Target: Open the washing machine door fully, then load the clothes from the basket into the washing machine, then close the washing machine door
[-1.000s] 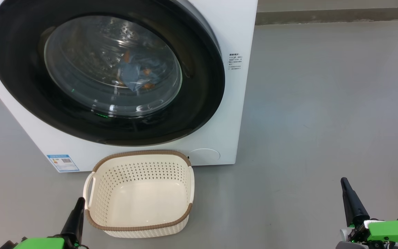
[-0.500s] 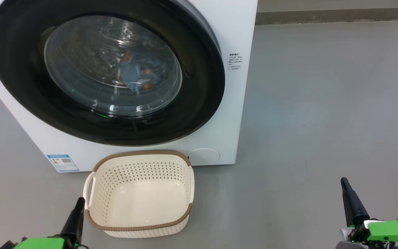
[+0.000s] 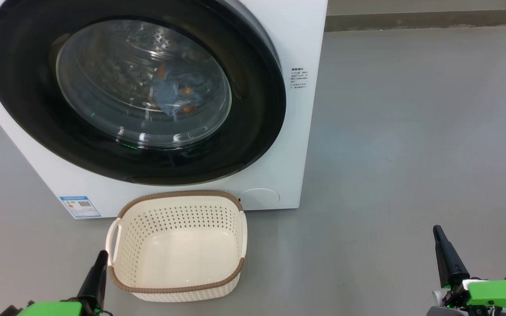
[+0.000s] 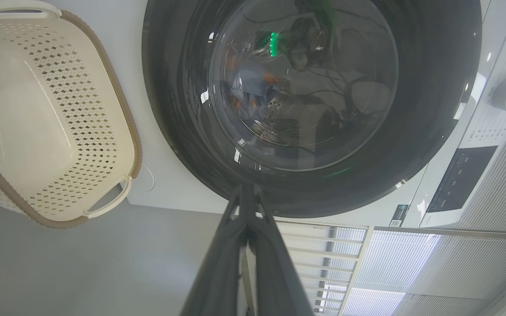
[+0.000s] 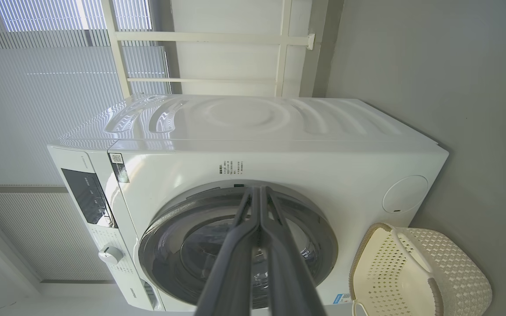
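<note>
The left hand (image 3: 102,255) and right hand (image 3: 437,230) are held low, each closed tight on nothing, the work being judged done: the clothes (image 3: 171,98) are shut behind the door (image 3: 257,109) ahead of the left hand, the empty basket (image 3: 178,193) just beside it.
</note>
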Controlling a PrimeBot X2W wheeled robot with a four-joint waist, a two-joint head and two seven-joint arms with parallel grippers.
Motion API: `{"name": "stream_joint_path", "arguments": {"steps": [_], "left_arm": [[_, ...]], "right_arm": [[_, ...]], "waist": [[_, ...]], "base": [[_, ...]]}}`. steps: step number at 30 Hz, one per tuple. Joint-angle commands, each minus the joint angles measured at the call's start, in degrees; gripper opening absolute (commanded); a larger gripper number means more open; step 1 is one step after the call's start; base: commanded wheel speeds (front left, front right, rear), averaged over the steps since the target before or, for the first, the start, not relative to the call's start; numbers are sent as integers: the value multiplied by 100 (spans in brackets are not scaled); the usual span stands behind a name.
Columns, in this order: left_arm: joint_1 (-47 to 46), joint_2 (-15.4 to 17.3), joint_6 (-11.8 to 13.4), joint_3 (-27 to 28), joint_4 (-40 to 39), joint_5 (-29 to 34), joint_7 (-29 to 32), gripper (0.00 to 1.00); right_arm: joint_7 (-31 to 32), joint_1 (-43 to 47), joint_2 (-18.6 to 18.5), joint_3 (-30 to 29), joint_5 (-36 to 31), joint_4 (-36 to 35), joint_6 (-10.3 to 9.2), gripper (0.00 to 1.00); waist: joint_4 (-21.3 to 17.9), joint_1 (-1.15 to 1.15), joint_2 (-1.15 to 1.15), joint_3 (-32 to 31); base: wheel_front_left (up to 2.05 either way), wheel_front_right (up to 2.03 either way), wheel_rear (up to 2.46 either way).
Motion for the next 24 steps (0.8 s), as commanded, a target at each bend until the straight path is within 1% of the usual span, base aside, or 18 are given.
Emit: {"name": "stream_joint_path", "arguments": {"steps": [1, 24], "left_arm": [[-236, 149, -17, 199, -164, -42, 34, 0], [-236, 149, -17, 199, -164, -43, 34, 0]], "right_arm": [[43, -234, -11, 134, -16, -172, -6, 0], [45, -235, -10, 132, -18, -172, -6, 0]], "waist": [[0, 0, 0, 0], [0, 0, 0, 0]], "base": [[0, 0, 0], [0, 0, 0]]}}
